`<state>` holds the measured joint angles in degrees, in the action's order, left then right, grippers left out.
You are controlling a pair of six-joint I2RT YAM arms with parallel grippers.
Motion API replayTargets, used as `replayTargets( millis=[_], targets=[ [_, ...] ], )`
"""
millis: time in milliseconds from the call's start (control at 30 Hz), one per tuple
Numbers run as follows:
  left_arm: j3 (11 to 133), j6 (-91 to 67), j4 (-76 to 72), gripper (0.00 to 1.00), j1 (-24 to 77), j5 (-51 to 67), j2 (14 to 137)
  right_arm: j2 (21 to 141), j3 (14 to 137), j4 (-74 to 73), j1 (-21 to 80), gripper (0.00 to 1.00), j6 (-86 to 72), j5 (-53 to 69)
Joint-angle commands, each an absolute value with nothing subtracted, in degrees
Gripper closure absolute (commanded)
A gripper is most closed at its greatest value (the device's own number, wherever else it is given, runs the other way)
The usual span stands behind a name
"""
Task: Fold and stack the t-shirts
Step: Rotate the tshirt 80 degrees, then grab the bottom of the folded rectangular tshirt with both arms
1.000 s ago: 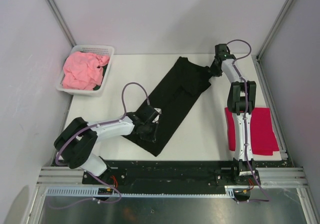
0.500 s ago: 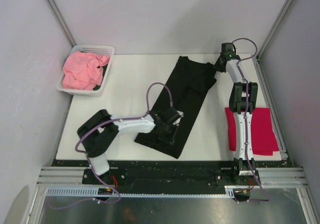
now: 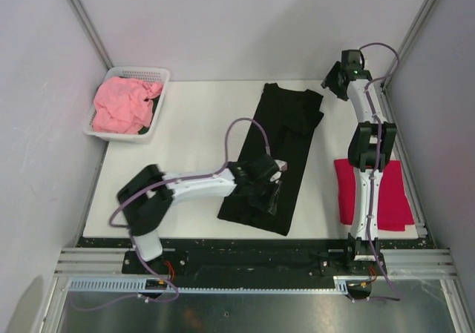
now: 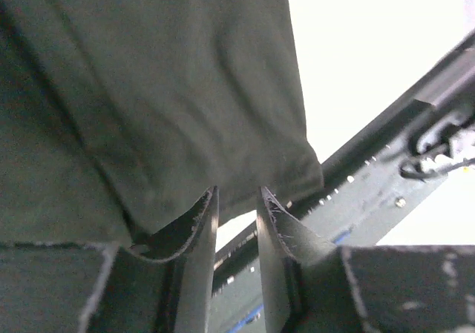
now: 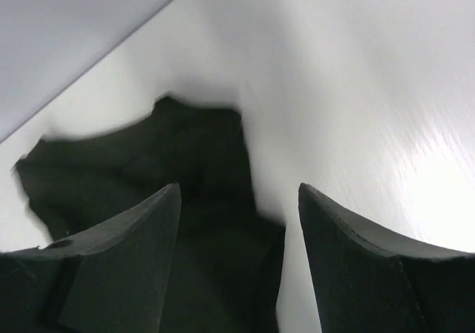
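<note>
The white surface lay matte and evenly lit, and in the right wrist view a soft glare showed on it. A pale grey-lilac left wall, back wall and right wall closed it in. Slanting aluminium posts rose from both far corners of the surface. Along its near edge ran a black plate, with aluminium rails at either end. Nearer than these lay a brushed metal sheet.
</note>
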<state>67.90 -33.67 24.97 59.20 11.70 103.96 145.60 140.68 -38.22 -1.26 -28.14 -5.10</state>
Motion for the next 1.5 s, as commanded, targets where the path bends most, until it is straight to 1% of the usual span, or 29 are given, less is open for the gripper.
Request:
replayTargets(
  millis=[0, 67, 100, 167, 267, 333, 433, 500, 633, 767, 900, 1033, 1200, 1333, 1467],
  targets=[
    [62.2, -35.5, 25.1, 0.67, 57.8, 8.8, 87.6, 123.2, 126.9, -41.4, 2.7, 0.33, -32.3, -4.2],
    [58.2, -36.3, 25.1, 0.67, 56.7, 7.3, 82.5, 113.4, 113.5, -38.5, 4.4, 0.39, -34.5, -2.8],
    [56.2, -36.8, 25.1, 0.69, 55.9, 7.0, 80.5, 108.7, 106.2, -36.9, 5.3, 0.43, -35.7, -1.8],
    [52.3, -37.6, 25.1, 0.76, 53.7, 7.4, 77.4, 98.7, 91.4, -33.2, 6.7, 0.56, -38.9, 2.0],
    [47.9, -37.8, 24.9, 0.80, 51.8, 6.0, 74.9, 86.5, 74.1, -31.8, 11.3, 0.71, -42.3, 2.5],
    [46.6, -37.5, 24.7, 0.84, 51.1, 6.2, 75.5, 79.2, 66.2, -32.7, 16.0, 0.76, -44.7, 0.7],
    [44.7, -38.2, 23.4, 0.89, 51.0, 6.2, 77.0, 69.7, 54.5, -30.8, 25.1, 0.79, -50.7, -0.8],
    [43.2, -38.9, 22.2, 0.91, 50.9, 6.5, 77.8, 66.3, 50.9, -32.0, 31.4, 0.81, -55.1, -3.9],
    [40.6, -39.6, 19.1, 0.93, 51.1, 8.0, 79.3, 63.8, 46.9, -33.4, 42.6, 0.83, -61.7, -8.7],
    [38.9, -40.2, 17.2, 0.93, 52.0, 8.5, 80.7, 65.2, 45.4, -34.3, 51.8, 0.83, -66.2, -11.8],
    [37.1, -40.7, 15.9, 0.93, 52.6, 8.9, 81.6, 68.0, 44.2, -34.5, 57.7, 0.85, -69.1, -12.8],
    [36.6, -40.7, 15.8, 0.93, 52.7, 9.9, 79.7, 67.4, 40.9, -35.4, 60.4, 0.85, -71.9, -13.4],
    [37.8, -41.0, 17.0, 0.92, 52.8, 13.2, 73.9, 63.3, 33.3, -33.0, 60.7, 0.85, -74.8, -12.2],
    [40.1, -41.1, 18.8, 0.90, 52.8, 14.5, 70.2, 62.9, 29.7, -30.7, 60.5, 0.85, -75.6, -11.1],
    [42.3, -40.8, 19.6, 0.89, 52.8, 14.2, 71.1, 63.5, 27.2, -28.5, 60.6, 0.85, -76.2, -9.8]
  ],
)
